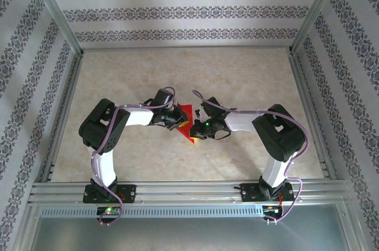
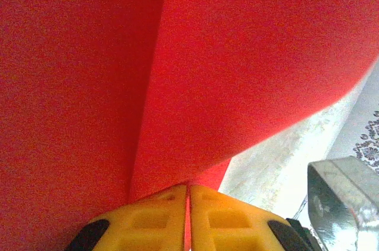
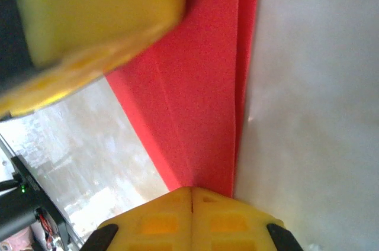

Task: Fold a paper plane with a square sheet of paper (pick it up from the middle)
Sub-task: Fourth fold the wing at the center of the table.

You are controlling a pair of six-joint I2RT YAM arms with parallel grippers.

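At mid-table, left gripper [image 2: 188, 196] and right gripper [image 3: 191, 196] are clamping edges of the red sheet [image 1: 187, 113], open tabletop [image 1: 177, 73] lying all around.

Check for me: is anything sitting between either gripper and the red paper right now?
Nothing visible does. The left gripper and the right gripper are each shut directly on the red paper, its edge running into the seam between their yellow fingers.
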